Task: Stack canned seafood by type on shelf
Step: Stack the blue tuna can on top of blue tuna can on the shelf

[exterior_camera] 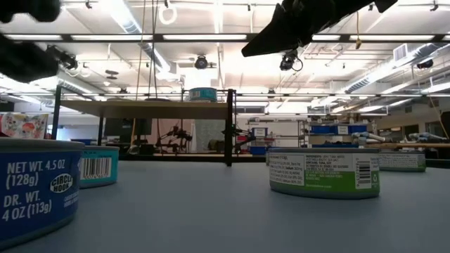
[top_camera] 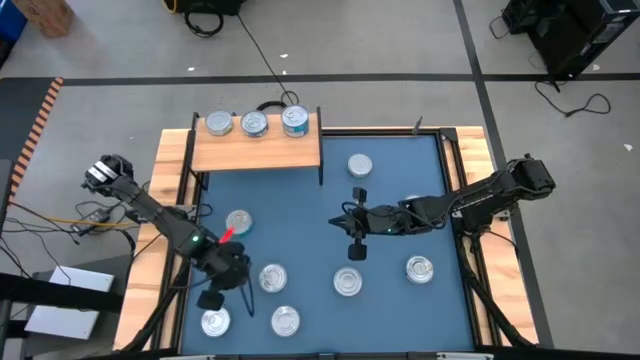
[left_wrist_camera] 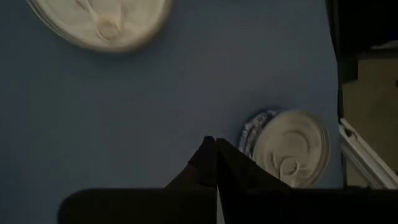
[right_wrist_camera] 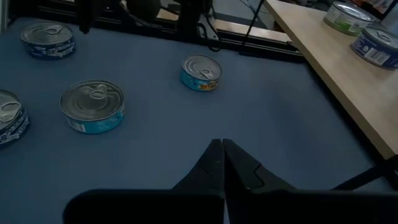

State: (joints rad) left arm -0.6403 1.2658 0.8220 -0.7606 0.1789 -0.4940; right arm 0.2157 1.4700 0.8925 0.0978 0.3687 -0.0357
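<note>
Both arms are over the blue tabletop (top_camera: 300, 215) and neither is carrying anything. The left gripper (top_camera: 214, 299) hangs above the near left corner with its jaws pressed together, empty, between a tin by the front edge (top_camera: 215, 322) and another tin (top_camera: 272, 278) just beside it. The right gripper (top_camera: 356, 250) sits out over the middle of the table, jaws together too, nothing between them. Up on the wooden shelf (top_camera: 255, 152) along the far left side, three tins stand in a row: one (top_camera: 218, 124), a second (top_camera: 254, 124) and a blue-sided third (top_camera: 294, 121). The remaining tins are scattered loose on the table: one near the far edge (top_camera: 360, 166), one by the left arm (top_camera: 239, 222), two at centre front (top_camera: 348, 282), one on the right (top_camera: 419, 268), one partly under the right arm and two at the front (top_camera: 286, 321).
</note>
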